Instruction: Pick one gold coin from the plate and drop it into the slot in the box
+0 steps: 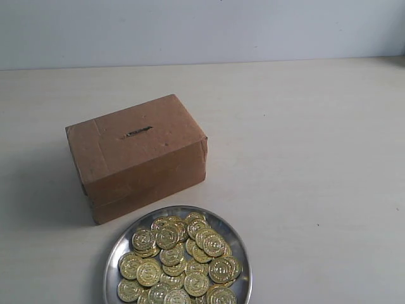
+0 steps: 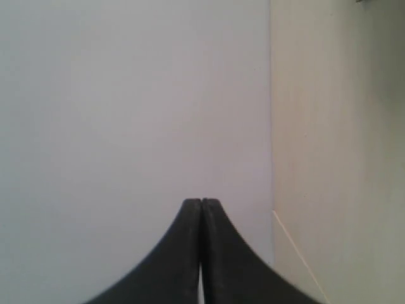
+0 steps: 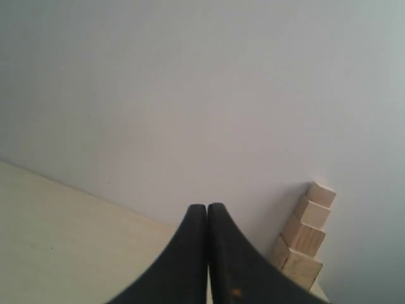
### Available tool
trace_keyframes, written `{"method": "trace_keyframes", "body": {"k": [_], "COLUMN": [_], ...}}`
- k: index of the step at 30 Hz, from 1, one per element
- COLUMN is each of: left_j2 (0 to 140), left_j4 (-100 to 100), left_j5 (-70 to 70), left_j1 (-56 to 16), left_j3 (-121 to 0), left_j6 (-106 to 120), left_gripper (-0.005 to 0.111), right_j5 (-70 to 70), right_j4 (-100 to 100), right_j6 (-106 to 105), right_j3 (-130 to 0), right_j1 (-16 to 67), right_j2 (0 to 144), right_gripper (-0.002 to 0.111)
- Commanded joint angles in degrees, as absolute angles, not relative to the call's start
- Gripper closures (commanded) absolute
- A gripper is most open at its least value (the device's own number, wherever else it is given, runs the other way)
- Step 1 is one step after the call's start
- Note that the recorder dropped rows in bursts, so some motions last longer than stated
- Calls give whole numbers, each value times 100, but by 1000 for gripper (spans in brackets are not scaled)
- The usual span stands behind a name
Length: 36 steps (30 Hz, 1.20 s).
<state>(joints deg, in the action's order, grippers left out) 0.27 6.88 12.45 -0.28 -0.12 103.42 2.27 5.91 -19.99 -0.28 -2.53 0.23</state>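
Exterior view: the box (image 1: 136, 155) stands on the counter (image 1: 304, 158), well clear of its far edge, with the slot (image 1: 138, 132) in its top face. The plate (image 1: 114, 253) lies just beside the box on the near side, heaped with gold coins (image 1: 177, 259).

Left wrist view: the left gripper (image 2: 201, 202) has its fingers pressed together and is empty.

Right wrist view: the right gripper (image 3: 207, 208) is likewise closed and empty. Wooden blocks (image 3: 304, 237) are stacked at the counter's edge against the wall (image 3: 190, 95).

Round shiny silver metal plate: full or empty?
Full. The round silver metal plate holds a heap of gold coins covering most of its floor.
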Motion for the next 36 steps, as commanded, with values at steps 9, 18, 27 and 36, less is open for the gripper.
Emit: {"method": "trace_keyframes", "body": {"k": [9,18,27,36], "left_j2": [0,0,0,0], "left_j4": [697,709,759,886], "left_j5": [2030,2041,1957,1872], "left_j1": [-60,-60,-60,-60], "left_j3": [0,0,0,0], "left_j6": [10304,10304,9226,3701], "left_gripper": [107,107,107,107], "right_j5": [-1035,-1037,-1452,-1452], "right_j4": [601,601,601,601], "right_j6": [-2033,-2033,-1414,-787], "right_j3": [0,0,0,0], "right_j1": [-273,-273,-273,-273], "right_j2": [0,0,0,0], "right_gripper": [108,108,108,108]}}
